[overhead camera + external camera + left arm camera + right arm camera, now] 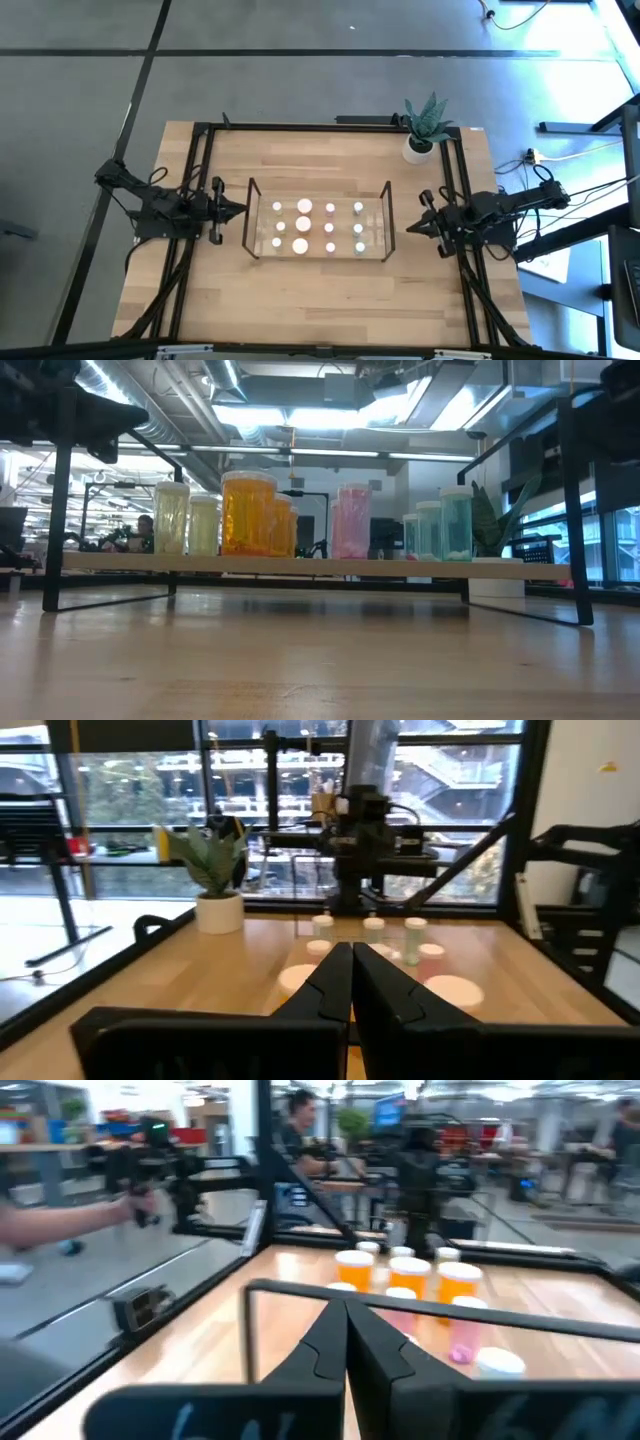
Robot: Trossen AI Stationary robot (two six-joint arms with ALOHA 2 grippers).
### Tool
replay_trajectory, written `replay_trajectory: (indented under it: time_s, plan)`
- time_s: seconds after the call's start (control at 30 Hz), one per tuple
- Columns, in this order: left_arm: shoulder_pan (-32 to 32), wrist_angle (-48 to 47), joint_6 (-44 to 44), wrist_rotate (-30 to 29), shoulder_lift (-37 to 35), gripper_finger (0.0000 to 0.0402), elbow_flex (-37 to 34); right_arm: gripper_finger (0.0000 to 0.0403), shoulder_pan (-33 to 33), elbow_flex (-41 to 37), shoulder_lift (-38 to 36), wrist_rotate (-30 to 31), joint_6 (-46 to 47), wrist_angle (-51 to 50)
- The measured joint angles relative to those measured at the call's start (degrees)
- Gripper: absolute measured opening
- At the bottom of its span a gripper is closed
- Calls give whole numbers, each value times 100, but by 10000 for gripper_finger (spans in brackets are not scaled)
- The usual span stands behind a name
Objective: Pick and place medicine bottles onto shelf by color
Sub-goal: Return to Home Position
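- All medicine bottles (329, 227) stand on the shelf (320, 181) mid-desk (300, 300), grouped by colour: yellow, orange, pink, green.
- No loose bottle visible on desk; sorting looks done.
- Empty left gripper (238, 209) pinched closed, just off its shelf end.
- Empty right gripper (412, 228) pinched closed too, off the opposite end.
- Probably only arm parking left.

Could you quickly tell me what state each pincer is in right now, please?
Left pincer: closed, empty, left of the shelf.
Right pincer: closed, empty, right of it.
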Motion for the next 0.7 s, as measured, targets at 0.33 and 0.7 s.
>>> replay_trajectory:
  time_s: [0.33,0.7]
  plan:
    - [0,-100,-53,-188,2,12,0,4,0,4,10,-360,-494,-134]
    - [0,-101,14,-181,2,27,0,5,0,4,11,-229,-909,-156]
